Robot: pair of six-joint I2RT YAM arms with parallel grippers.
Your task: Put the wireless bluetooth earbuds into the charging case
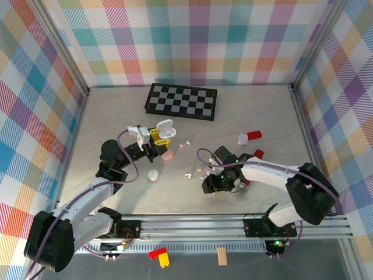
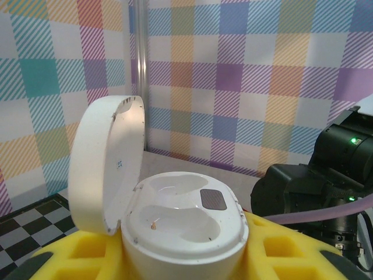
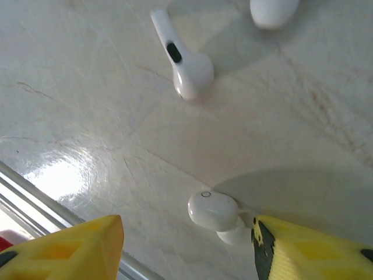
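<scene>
Pick-up step: right gripper (image 3: 186, 248) fingers stand apart astride a white earbud (image 3: 213, 211), not gripping; left gripper (image 1: 157, 139) clamps the open case (image 2: 186, 221); next, I judge, pinch that earbud squarely

Bright, even light from above fills the overhead view, leaving the pale table (image 1: 116, 116) slightly washed out and the shadows on it short and soft. In the right wrist view a white glare patch lies beside the rail (image 3: 35, 198), a broad soft shadow spreads at lower right, and the yellow fingertips (image 3: 64, 248) blur at the bottom edge while the upper earbud (image 3: 183, 64) looks fairly sharp. In the left wrist view the case (image 2: 180, 227) is crisp, with a highlight inside its lid (image 2: 108, 163), and the checked wall (image 2: 262, 76) behind is soft.
</scene>
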